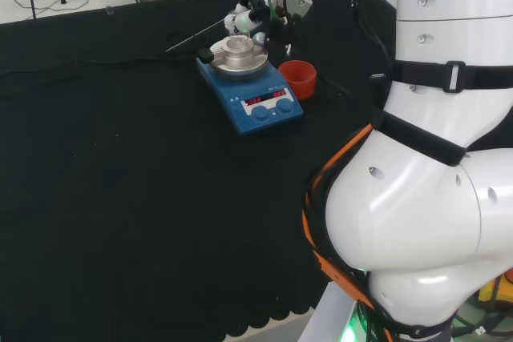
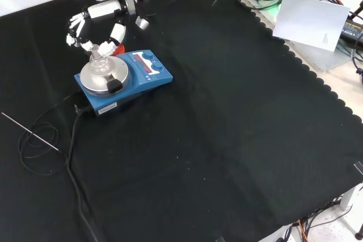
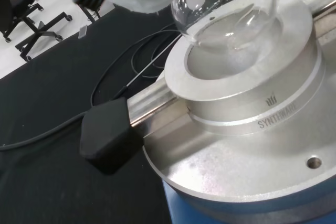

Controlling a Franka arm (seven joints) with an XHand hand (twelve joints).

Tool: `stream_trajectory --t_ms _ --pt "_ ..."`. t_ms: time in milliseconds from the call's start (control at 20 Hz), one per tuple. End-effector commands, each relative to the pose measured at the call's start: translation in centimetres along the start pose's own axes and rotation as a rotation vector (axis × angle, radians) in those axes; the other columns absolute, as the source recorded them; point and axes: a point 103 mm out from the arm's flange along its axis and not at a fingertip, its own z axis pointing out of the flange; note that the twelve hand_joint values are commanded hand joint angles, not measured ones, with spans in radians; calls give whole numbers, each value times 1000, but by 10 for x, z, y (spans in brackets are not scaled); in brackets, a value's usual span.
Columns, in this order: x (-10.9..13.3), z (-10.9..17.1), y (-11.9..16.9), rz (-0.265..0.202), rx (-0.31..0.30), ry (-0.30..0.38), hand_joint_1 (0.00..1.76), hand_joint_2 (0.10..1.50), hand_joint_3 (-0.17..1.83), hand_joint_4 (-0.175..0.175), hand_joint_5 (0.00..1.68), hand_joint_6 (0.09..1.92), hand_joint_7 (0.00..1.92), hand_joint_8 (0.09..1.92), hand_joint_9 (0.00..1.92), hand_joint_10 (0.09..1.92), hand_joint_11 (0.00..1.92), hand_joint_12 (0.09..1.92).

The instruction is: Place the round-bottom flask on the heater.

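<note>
- The fingers [image 2: 75,31] curl in around the neck of the round-bottom flask [image 2: 97,59] in the front view — whether they pinch the glass or stand just off it I cannot tell, as the clear neck blends into them.
- The hand [image 2: 93,26] hangs above and just behind the flask in that view, coming in from the top; a hold from above on the neck would leave the bulb free to go down into the block, which is likely why it is taken that way.
- The flask's bulb [image 3: 226,3] sits in, or just over, the rounded hollow of the metal block [image 3: 247,85] in the wrist view; the curved well is there to cradle a round bottom that could not stand on a flat plate. Contact between glass and metal is not clear, so I judge the placing nearly done rather than finished.
- The block rests on the heater [image 1: 252,98], a blue unit with knobs and a lit display at its front, its cable [image 2: 71,157] trailing off over the bench [image 2: 238,140].
- A red ribbed ring [image 1: 299,78] — a flask stand — sits just beside the heater in the head view, empty.
- A thin rod [image 2: 28,131] lies on the cloth well apart from the heater.
</note>
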Motion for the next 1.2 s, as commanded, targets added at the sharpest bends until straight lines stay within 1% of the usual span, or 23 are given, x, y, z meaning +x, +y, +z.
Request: stream_trajectory --t_ms 50,400,750,1200 --pt "-4 6 3 8 8 2 1055 764 845 -5 926 1352 360 719 523 736 134 1362" --pt "-9 8 6 23 9 -4 1054 763 847 -5 926 1354 360 719 523 736 134 1363" --pt "-12 10 6 24 9 4 1054 762 849 -4 926 1354 359 718 523 737 135 1363" --pt "-11 8 4 23 4 -3 1054 761 851 -4 926 1355 357 718 521 737 135 1363"
